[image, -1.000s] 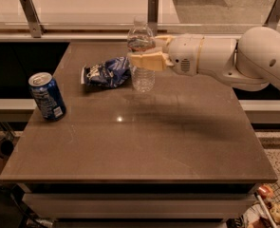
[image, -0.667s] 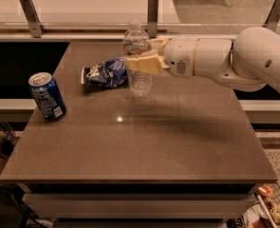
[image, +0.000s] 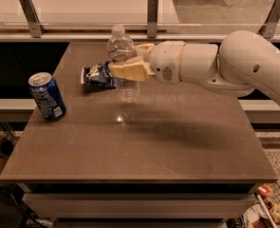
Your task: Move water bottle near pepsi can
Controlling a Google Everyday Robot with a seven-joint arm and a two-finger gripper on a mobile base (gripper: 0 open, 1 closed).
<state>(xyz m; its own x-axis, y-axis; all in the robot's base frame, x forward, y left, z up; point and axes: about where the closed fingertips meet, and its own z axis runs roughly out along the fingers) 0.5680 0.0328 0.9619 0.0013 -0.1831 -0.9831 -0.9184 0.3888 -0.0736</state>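
Item 1: clear ribbed plastic water bottle with white cap [image: 128, 88], upright, back centre of the brown table [image: 177, 146], apparently held just clear of it for carrying.
Item 2: cream two-finger gripper [image: 125, 59], fingers [image: 129, 71] clamped around the bottle's middle, a grip that keeps it vertical.
Item 3: short blue Pepsi can [image: 47, 96], standing at the left edge, well apart; destination.
Item 4: blue-and-white foil snack bag [image: 98, 75], lying just beside the bottle, between it and the can.

The gripper [image: 124, 61] clamps its 2 fingers [image: 127, 71] round the middle of the water bottle [image: 120, 45], arm [image: 234, 65] off to the bottle's right. The snack bag [image: 97, 75] sits just left of the bottle, pepsi can [image: 47, 96] well left of it on the table [image: 177, 141].
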